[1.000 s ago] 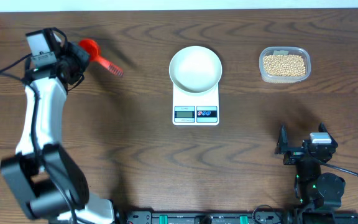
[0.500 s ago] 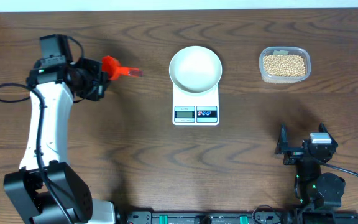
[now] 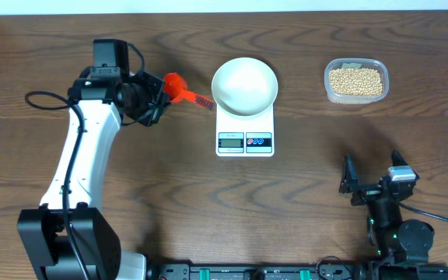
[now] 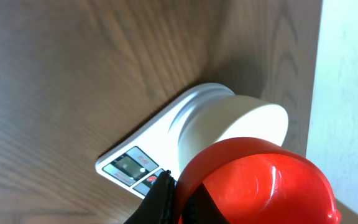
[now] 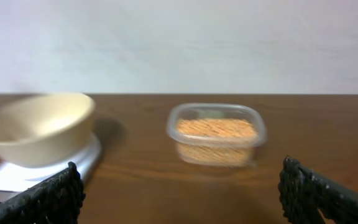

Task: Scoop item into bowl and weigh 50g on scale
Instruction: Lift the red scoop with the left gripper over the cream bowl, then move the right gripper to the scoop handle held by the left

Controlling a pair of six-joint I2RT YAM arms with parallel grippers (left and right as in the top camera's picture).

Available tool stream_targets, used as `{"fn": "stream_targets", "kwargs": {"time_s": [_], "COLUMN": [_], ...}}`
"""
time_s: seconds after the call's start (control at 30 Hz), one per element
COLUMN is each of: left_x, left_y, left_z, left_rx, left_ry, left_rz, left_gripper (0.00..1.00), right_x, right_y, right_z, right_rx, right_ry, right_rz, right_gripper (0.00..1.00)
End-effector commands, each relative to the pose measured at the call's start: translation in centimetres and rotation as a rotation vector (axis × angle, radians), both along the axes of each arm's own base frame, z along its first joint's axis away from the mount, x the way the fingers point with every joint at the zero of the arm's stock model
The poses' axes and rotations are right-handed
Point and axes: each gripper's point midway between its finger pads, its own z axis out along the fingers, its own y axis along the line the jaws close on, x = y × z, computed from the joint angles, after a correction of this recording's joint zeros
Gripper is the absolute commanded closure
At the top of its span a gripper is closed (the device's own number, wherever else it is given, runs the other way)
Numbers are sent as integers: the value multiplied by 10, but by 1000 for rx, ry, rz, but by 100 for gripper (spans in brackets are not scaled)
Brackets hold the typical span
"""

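Jaws of the left arm [image 3: 84,148] are closed on a red scoop [image 3: 176,84], which is held above the surface [image 3: 146,187]. From overhead the scoop sits just beside the bowl [image 3: 244,84], at its 9 o'clock, with the ridged end pointing toward the bowl's rim. Whether that end touches the rim cannot be told. In the left wrist view the red cup of the scoop fills the lower right of the picture, with the bowl and scale behind it.

Jaws of the right arm [image 3: 391,206] stand wide open and grip nothing. One dark finger [image 5: 48,196] shows at each lower corner of the right wrist view, well apart. This arm is low at the 5 o'clock part of the surface, well away from the other items.

Item placement:
- Scale [image 3: 245,141]: white, at the centre of the surface, with its display and its red and blue buttons on the 6 o'clock side. The reading is too small to make out.
- Bowl: white and round, seated upright on the scale's 12 o'clock end.
- Beans [image 3: 355,80]: a tan heap inside a clear plastic tub [image 3: 356,100].
- Tub: on the surface at the bowl's 3 o'clock, apart from the scale.
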Motion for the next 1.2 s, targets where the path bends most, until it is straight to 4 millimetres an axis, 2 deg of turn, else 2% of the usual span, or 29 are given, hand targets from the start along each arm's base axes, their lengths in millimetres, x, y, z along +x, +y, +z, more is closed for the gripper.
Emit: {"fn": "stream_targets", "kwargs": {"time_s": [0.0,0.07,0.1,0.23,0.33,0.43,0.53,0.73,0.9,1.0,1.07,1.1,1.17], "left_x": [6,11,15,20,20,20,19,25,28,30,31,32,33], "left_y": [-21,-33,-47,-72,-83,-86,-90,-101,-100,-96,-94,-93,-90], "left_z": [14,18,23,32,35,32,31,39,39,38,38,37,36], "left_rx": [-2,-7,-12,-19,-35,-28,-34,-50,-29,-2,8,13,22], "left_ry": [-77,-111,-149,-215,-216,-190,-172,-218,-227,-233,-235,-235,-233], "left_rz": [-75,-99,-128,-184,-174,-117,-76,-87,-56,-39,-30,-22,-5], "left_gripper": [93,93,93,93,93,93,92,93,93,92,93,93,93], "right_x": [-3,-4,-5,-2,3,11,21,50,78,94,100,101,101], "right_y": [18,25,31,40,46,55,73,97,115,134,150,166,184], "right_z": [13,23,31,46,61,81,102,123,133,131,129,128,130], "right_rx": [162,166,185,223,226,231,258,408,532,552,547,533,508], "right_ry": [-28,-58,-74,-37,-9,23,79,221,328,379,397,392,355], "right_rz": [107,153,190,248,284,342,459,633,753,805,847,894,955], "right_gripper": [1,1,1,1,1,1,1,1,1,1,1,1,1]}}
